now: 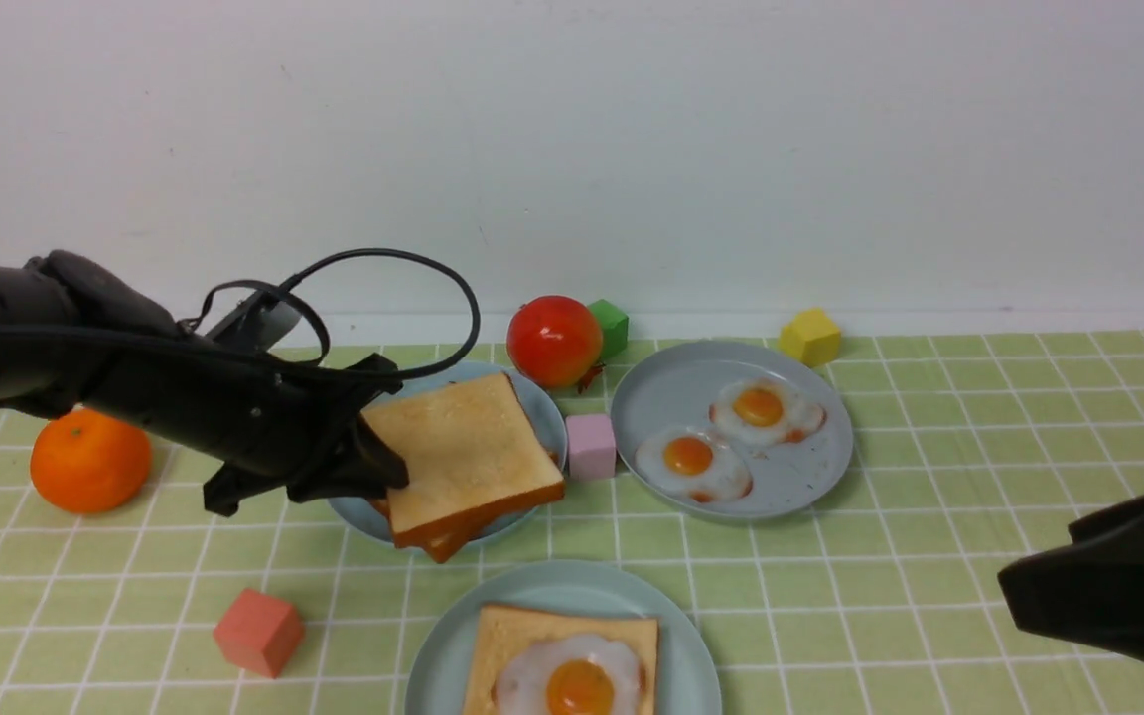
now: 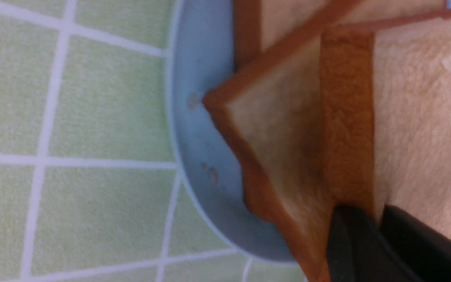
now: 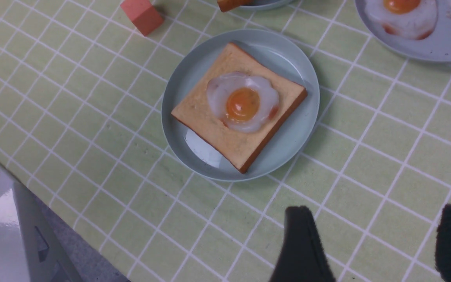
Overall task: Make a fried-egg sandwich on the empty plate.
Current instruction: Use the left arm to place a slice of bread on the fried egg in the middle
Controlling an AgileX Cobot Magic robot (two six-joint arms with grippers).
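Observation:
My left gripper (image 1: 383,467) is shut on the edge of a golden toast slice (image 1: 468,452), held tilted just above a grey-blue plate (image 1: 544,422) where another toast slice (image 1: 443,544) lies. In the left wrist view, the left gripper (image 2: 378,214) pinches the held toast slice (image 2: 425,117) over the lower slice (image 2: 280,137). At the front, the pale aqua plate (image 1: 433,675) carries one toast slice (image 1: 512,641) topped by a fried egg (image 1: 572,680). That plate (image 3: 178,82), toast (image 3: 206,117) and egg (image 3: 243,102) show in the right wrist view. My right gripper (image 3: 374,227) hangs open and empty over the cloth right of it.
A grey-blue plate (image 1: 671,387) with two fried eggs sits at back right. A tomato (image 1: 552,341), green cube (image 1: 614,326), yellow cube (image 1: 810,336) and pink cube (image 1: 590,445) stand around the plates. An orange (image 1: 90,460) and a salmon cube (image 1: 257,631) lie left.

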